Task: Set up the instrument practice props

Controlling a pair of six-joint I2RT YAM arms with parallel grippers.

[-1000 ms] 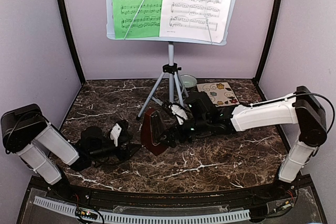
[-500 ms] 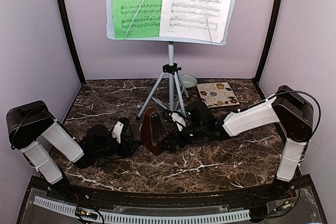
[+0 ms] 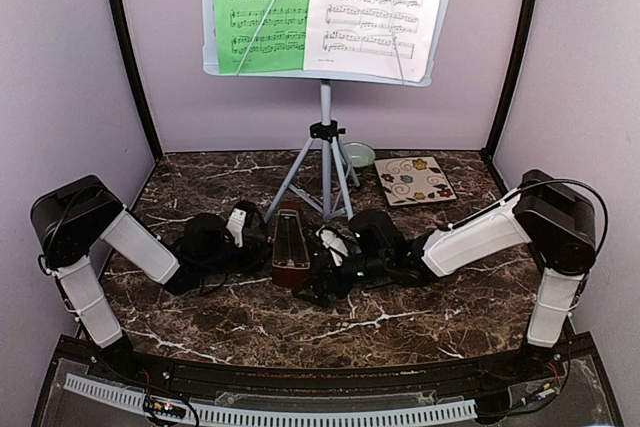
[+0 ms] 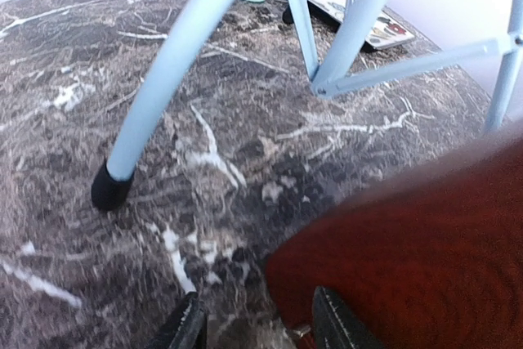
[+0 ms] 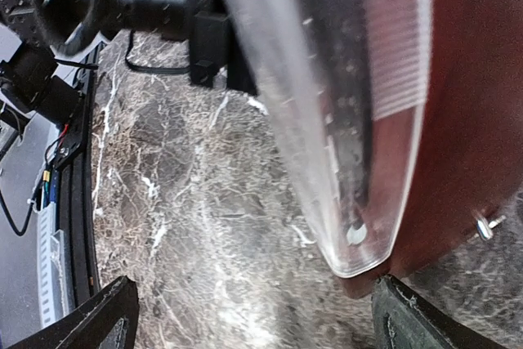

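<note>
Where it stood upright but turned a second ago, the metronome (image 3: 290, 247) now stands straighter on the marble table (image 3: 200, 317), nearer the tripod. The right gripper's jaws are spread wide to either side of the clear cover and visibly clamp nothing. The left gripper (image 4: 263, 326) has slid in from the other side and narrowed about halfway, with one finger at the metronome's red-brown edge; no firm grip shows. Behind, the tripod legs (image 3: 300, 172) carry the music-stand desk (image 3: 320, 76), with the green sheet (image 3: 262, 7) and white sheet (image 3: 375, 7) in place. Settling the metronome is still under way.
</note>
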